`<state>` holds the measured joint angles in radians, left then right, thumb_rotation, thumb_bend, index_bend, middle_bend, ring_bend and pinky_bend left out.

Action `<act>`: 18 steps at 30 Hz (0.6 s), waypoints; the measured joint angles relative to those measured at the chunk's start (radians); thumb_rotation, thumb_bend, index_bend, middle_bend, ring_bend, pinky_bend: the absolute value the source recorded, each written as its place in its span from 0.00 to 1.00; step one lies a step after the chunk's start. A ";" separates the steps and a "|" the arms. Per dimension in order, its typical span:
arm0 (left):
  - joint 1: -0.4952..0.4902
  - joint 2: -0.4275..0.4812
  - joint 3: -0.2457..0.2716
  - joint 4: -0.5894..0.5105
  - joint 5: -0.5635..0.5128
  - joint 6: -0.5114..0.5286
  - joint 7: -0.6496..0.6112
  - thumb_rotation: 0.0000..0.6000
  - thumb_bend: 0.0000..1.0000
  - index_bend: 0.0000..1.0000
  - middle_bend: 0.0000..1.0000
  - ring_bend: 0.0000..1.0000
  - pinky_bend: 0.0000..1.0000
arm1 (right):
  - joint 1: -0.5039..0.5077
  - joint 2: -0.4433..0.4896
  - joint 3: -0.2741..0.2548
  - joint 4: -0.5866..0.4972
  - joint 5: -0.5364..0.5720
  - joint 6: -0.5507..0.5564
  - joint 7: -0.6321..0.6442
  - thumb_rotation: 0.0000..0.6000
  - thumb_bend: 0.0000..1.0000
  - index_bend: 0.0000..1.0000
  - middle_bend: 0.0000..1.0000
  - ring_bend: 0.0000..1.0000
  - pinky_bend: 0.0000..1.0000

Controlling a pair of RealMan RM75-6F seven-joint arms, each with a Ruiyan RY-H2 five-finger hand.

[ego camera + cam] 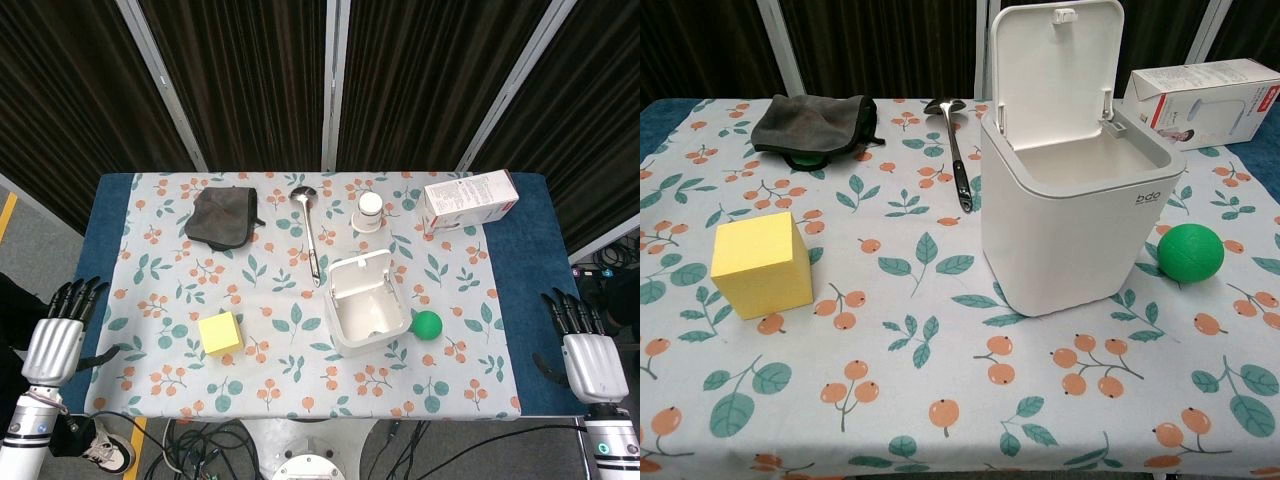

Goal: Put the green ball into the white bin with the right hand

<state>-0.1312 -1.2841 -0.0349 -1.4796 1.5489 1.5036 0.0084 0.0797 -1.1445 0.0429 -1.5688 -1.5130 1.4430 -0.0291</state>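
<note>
The green ball (427, 324) (1190, 252) lies on the flowered cloth just right of the white bin (366, 318) (1072, 225). The bin stands upright with its lid swung up and its inside bare. My right hand (586, 350) hangs off the table's right edge, well to the right of the ball, fingers apart and holding nothing. My left hand (58, 334) hovers past the left edge, also spread and holding nothing. Neither hand shows in the chest view.
A yellow cube (220, 333) (762, 264) sits left of the bin. Behind are a dark cloth (223, 217) (812, 126), a metal ladle (310, 236) (956, 153), a white jar (370, 213) and a carton (468, 199) (1206, 96).
</note>
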 measured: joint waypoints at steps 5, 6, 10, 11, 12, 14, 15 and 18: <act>0.002 0.006 0.001 -0.005 0.001 0.004 0.004 1.00 0.00 0.10 0.07 0.00 0.07 | 0.007 -0.011 -0.006 0.011 -0.005 -0.012 0.002 1.00 0.15 0.00 0.00 0.00 0.00; 0.003 0.006 0.000 -0.005 0.001 0.005 0.002 1.00 0.00 0.10 0.07 0.00 0.07 | 0.009 -0.011 -0.006 0.012 -0.005 -0.015 0.002 1.00 0.15 0.00 0.00 0.00 0.00; 0.001 0.004 0.001 0.000 -0.001 -0.002 0.000 1.00 0.00 0.10 0.07 0.00 0.07 | 0.013 -0.006 -0.008 0.004 -0.007 -0.022 -0.004 1.00 0.15 0.00 0.00 0.00 0.00; 0.000 0.004 0.001 0.001 -0.001 -0.004 -0.003 1.00 0.00 0.10 0.07 0.00 0.07 | 0.015 -0.006 -0.009 0.000 -0.008 -0.025 -0.008 1.00 0.15 0.00 0.00 0.00 0.00; -0.001 0.004 0.001 0.002 0.000 -0.004 -0.005 1.00 0.00 0.10 0.07 0.00 0.07 | 0.018 -0.005 -0.011 -0.005 -0.011 -0.030 -0.015 1.00 0.15 0.00 0.00 0.00 0.00; -0.001 0.002 0.003 0.008 0.004 -0.003 -0.009 1.00 0.00 0.10 0.07 0.00 0.07 | 0.024 -0.004 -0.015 -0.016 -0.015 -0.043 -0.033 1.00 0.15 0.00 0.00 0.00 0.00; -0.002 0.001 0.004 0.011 0.006 -0.003 -0.011 1.00 0.00 0.10 0.07 0.00 0.07 | 0.030 -0.004 -0.017 -0.025 -0.019 -0.054 -0.049 1.00 0.15 0.00 0.00 0.00 0.00; -0.001 -0.003 0.007 0.021 0.006 -0.005 -0.019 1.00 0.00 0.10 0.07 0.00 0.07 | 0.055 -0.010 -0.021 -0.050 -0.028 -0.090 -0.102 1.00 0.16 0.00 0.00 0.00 0.00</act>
<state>-0.1319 -1.2873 -0.0280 -1.4583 1.5551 1.4984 -0.0109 0.1343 -1.1549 0.0223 -1.6191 -1.5415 1.3532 -0.1312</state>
